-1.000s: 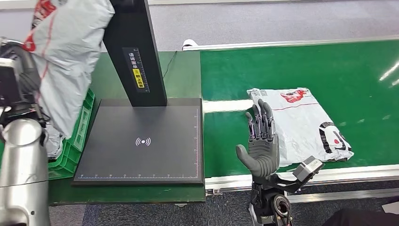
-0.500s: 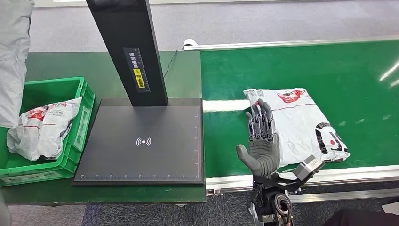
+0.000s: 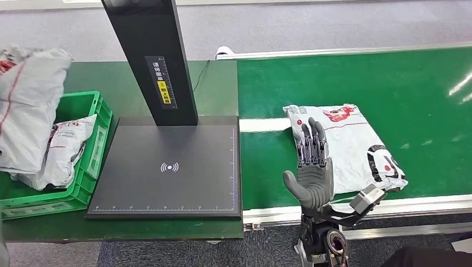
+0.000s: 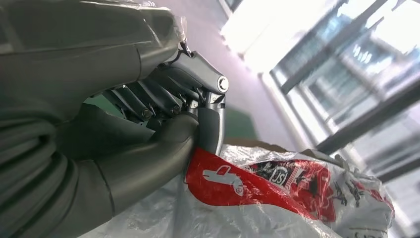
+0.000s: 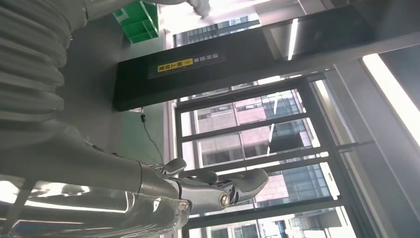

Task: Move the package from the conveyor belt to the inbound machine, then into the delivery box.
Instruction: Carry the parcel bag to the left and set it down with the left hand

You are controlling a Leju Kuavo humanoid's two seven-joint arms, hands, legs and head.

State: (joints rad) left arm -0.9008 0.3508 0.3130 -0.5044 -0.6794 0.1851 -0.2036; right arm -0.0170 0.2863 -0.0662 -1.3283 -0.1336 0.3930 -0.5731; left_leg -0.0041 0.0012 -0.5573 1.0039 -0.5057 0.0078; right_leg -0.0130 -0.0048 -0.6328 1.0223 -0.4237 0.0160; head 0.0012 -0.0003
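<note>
left hand [image 4: 148,129]: fingers clamped on grey package [image 3: 25,111], hanging over green box [image 3: 83,178] at 9 o'clock | right hand [image 3: 311,172]: fingers apart, upright at belt [image 3: 389,78] near edge | second package [image 3: 356,144] just beyond at 1 o'clock | scanner plate [image 3: 167,167] between, bare

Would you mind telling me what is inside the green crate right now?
The green crate holds one grey package lying against its right wall. A second package, gripped by the left robot hand, hangs in front and covers the crate's left part, so anything there is hidden.
</note>
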